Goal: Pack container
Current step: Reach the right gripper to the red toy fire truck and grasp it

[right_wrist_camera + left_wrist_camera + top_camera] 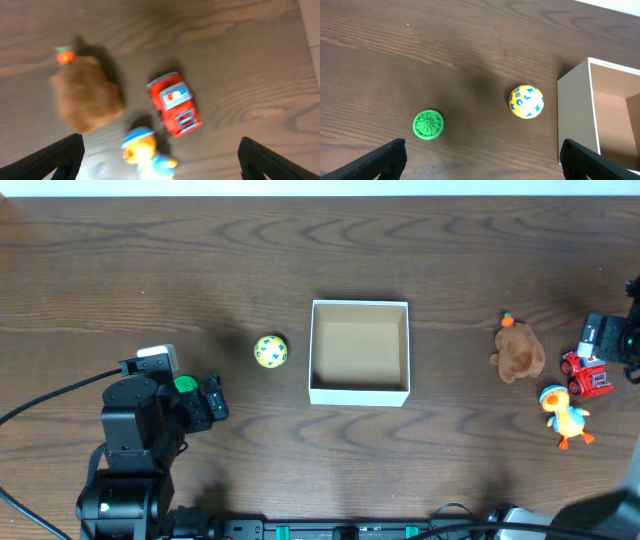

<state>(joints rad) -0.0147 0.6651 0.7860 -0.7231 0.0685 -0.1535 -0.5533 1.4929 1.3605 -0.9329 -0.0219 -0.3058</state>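
Nearest, the left gripper (pixel 485 162) is seen spread wide above the dark wooden table (pixel 450 260). Its black fingers (pixel 385 159) are set at the lower corners of the left wrist view, and nothing is held between them. A small green ridged disc (pixel 428 124) is found on the wood just ahead of the finger at the lower left corner; from overhead it is partly covered by the arm. Farther on, a yellow ball (pixel 526 101) printed with blue letters is placed between that gripper and the container (pixel 358 395), near the box's left wall but apart from it. The container is set at the middle of the table, open side up, and its tan floor is seen whole.

At the right edge, the right gripper (pixel 162 160) is likewise held wide open over three toys, and none is grasped. Nearest of these is a yellow duck (pixel 566 416) in a blue cap. A red fire truck (pixel 586 374) is found just beyond it, and a brown plush (pixel 519 352) tipped with orange lies closest to the container, though well apart from its right wall.
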